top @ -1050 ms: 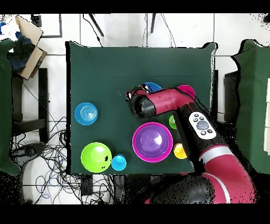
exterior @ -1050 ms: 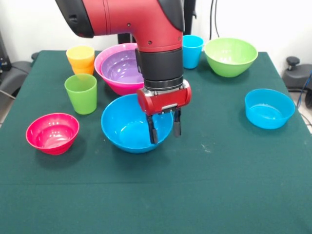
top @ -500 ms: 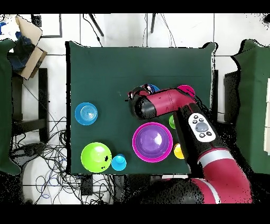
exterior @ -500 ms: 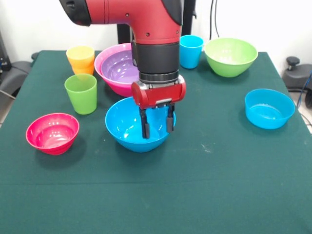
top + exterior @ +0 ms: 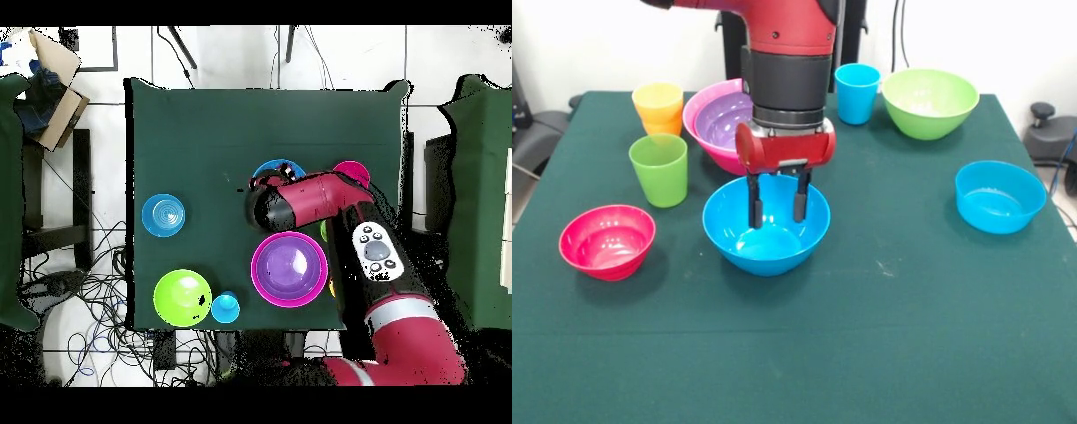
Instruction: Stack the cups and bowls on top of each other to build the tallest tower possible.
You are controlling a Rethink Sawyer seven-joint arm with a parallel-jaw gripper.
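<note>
Hovering over mid-table: open gripper [image 5: 775, 208], fingers above an empty large blue bowl [image 5: 766, 226]. Purple bowl [image 5: 726, 122] nested in pink bowl [image 5: 708, 132] near far edge. Risk: fingers closing on air or nudging the rim, sliding the bowl toward the green cup [image 5: 659, 169].

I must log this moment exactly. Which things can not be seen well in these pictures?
- Front view: the purple bowl, nested in the pink bowl, is partly behind the arm.
- Overhead view: the arm covers the claw and most of the large blue bowl.
- Overhead view: the green cup is mostly hidden under the arm.
</note>
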